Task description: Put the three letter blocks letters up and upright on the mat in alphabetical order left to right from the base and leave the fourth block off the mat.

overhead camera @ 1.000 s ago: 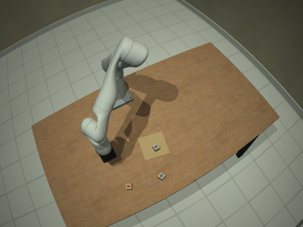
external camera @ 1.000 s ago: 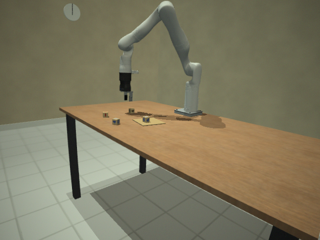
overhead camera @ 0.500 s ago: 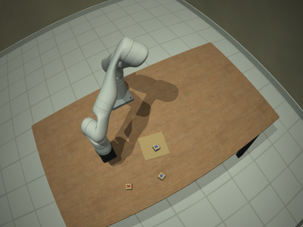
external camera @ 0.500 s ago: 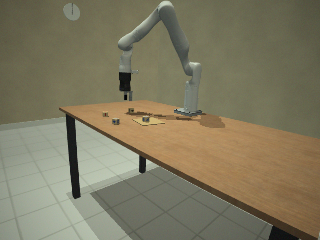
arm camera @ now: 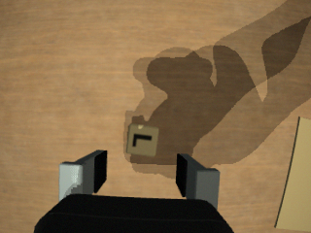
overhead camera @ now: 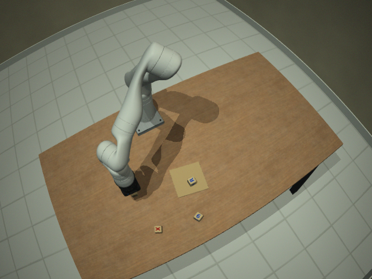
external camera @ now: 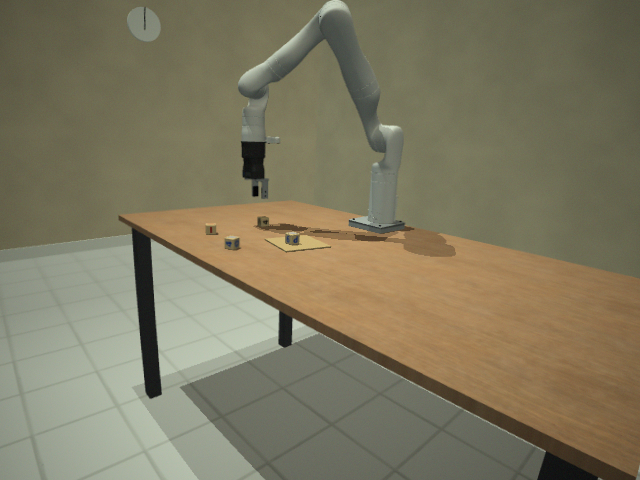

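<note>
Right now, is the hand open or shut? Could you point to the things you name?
Open: in the wrist view, the hand's [overhead camera: 134, 195] [external camera: 260, 190] [arm camera: 142, 172] two fingers stand wide apart, and the L block [arm camera: 143, 140] lies beyond them, not gripped.
</note>
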`<state>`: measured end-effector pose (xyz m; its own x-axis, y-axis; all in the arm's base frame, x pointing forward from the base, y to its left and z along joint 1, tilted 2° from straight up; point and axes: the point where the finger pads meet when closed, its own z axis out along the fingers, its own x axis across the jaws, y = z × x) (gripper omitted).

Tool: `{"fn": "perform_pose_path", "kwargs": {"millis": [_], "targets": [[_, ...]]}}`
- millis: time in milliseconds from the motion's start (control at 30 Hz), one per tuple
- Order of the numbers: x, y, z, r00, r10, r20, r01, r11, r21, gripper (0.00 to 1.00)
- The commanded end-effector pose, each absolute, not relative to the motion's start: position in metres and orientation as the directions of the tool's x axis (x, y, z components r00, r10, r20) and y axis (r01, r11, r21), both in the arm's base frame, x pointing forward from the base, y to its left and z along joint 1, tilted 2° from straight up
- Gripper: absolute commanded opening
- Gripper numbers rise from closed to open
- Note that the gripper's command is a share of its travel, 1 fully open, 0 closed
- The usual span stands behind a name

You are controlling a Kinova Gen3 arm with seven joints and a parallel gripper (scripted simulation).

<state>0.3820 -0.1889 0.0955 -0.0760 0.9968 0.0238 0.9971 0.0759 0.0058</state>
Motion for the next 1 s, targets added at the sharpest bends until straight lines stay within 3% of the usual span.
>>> {"fn": "perform_pose_path", "kwargs": {"millis": [0, 600, 967], "targets": [[0.372, -0.192, 0.125, -0.022, 1.000, 0.021, 0.999, 0.021, 0.026, 1.00], [0.365, -0.193, 0.134, 0.008, 1.000, 0.023, 1.000, -0.009, 0.026, 1.00], [0.366, -0.191, 0.087, 0.009, 1.000, 0.023, 1.000, -0.010, 0.024, 1.00]]}}
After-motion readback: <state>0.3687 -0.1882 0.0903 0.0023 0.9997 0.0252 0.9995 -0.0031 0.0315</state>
